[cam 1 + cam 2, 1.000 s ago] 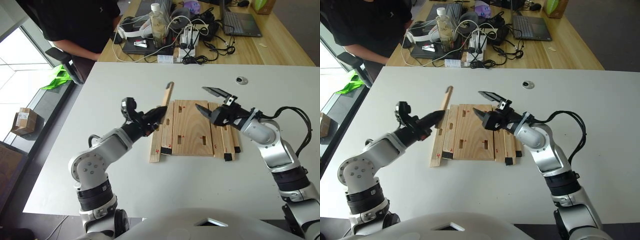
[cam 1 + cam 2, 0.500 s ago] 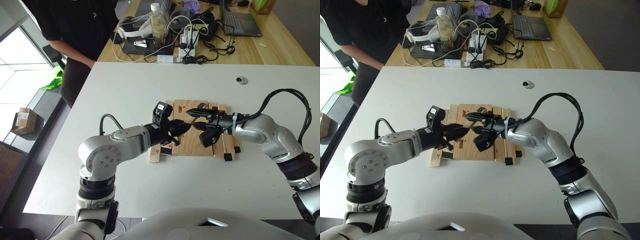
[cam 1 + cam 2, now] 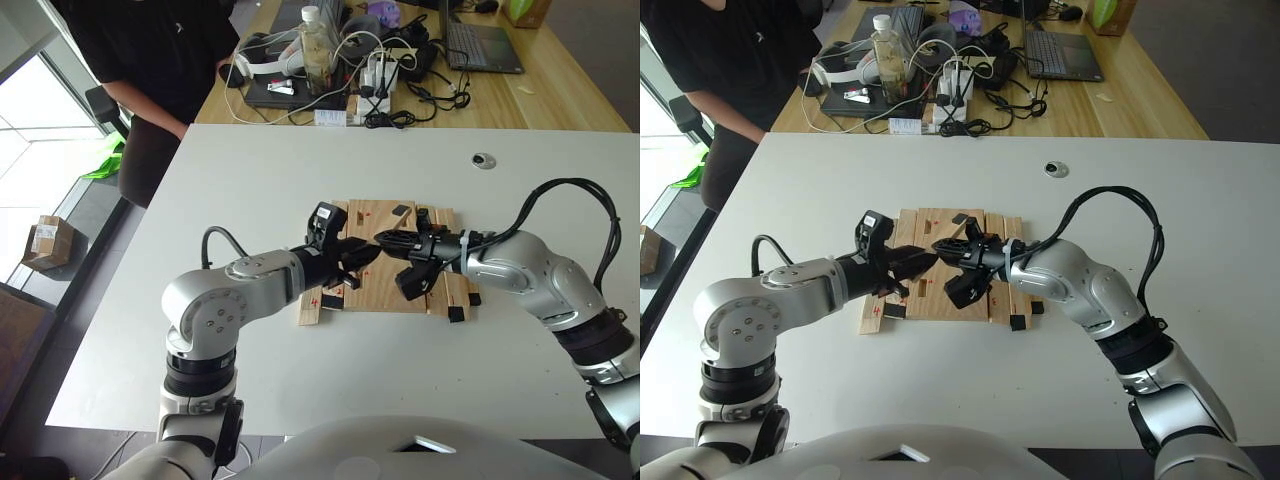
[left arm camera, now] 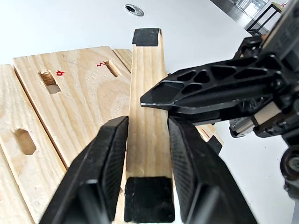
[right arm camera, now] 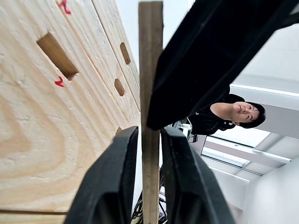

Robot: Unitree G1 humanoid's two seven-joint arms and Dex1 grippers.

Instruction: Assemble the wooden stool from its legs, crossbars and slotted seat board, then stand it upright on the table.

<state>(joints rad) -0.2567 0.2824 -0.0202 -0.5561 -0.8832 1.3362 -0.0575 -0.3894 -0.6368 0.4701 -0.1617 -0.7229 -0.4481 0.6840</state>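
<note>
The slotted seat board (image 3: pixel 372 296) lies flat at the table's middle, with loose wooden bars along its left side (image 3: pixel 311 306) and its right side (image 3: pixel 456 292). My left gripper (image 3: pixel 352 262) is shut on a black-capped wooden leg (image 4: pixel 148 70), held low over the board and pointing toward my right arm. My right gripper (image 3: pixel 398 262) straddles the same leg from the other side. In the right wrist view its fingers (image 5: pixel 120 177) sit against both faces of the leg (image 5: pixel 150 56). One right finger (image 4: pixel 219 88) crosses over the leg's top.
A cable grommet (image 3: pixel 484 160) sits in the table behind the board. A wooden desk (image 3: pixel 560 90) beyond holds a bottle (image 3: pixel 315 45), cables and laptops. A person (image 3: pixel 160 50) stands at the far left corner. Bare table lies in front and to both sides.
A second ago the left gripper held the leg tilted at the board's far left edge and the right gripper hung open. Both have come together over the board, and the right fingers have closed in on the leg.
</note>
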